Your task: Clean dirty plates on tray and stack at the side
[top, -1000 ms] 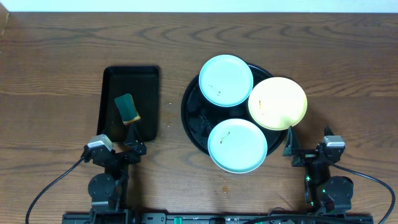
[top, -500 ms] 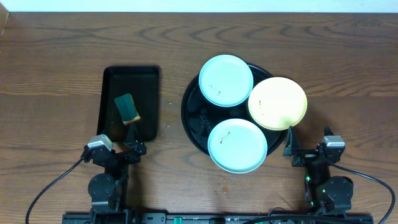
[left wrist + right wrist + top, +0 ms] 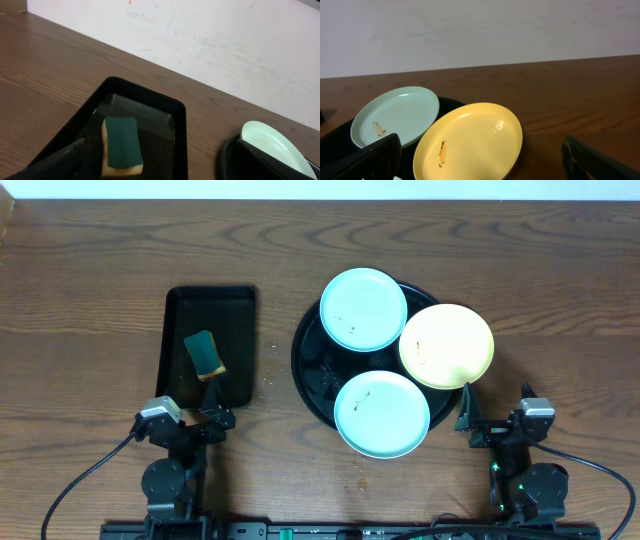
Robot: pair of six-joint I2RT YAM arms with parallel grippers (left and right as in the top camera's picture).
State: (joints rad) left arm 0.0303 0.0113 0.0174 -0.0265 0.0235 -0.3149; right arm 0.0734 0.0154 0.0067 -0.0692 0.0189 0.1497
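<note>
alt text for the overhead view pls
Three soiled plates sit on a round black tray on a wooden table: back mint plate, front mint plate, yellow plate overhanging its right rim. Left of it, a green sponge lies in a rectangular tray.

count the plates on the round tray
3: the far mint-blue plate at the back of the round black tray, the yellow plate overhanging its right rim, the near mint-blue plate at its front. Nothing seems hidden.
</note>
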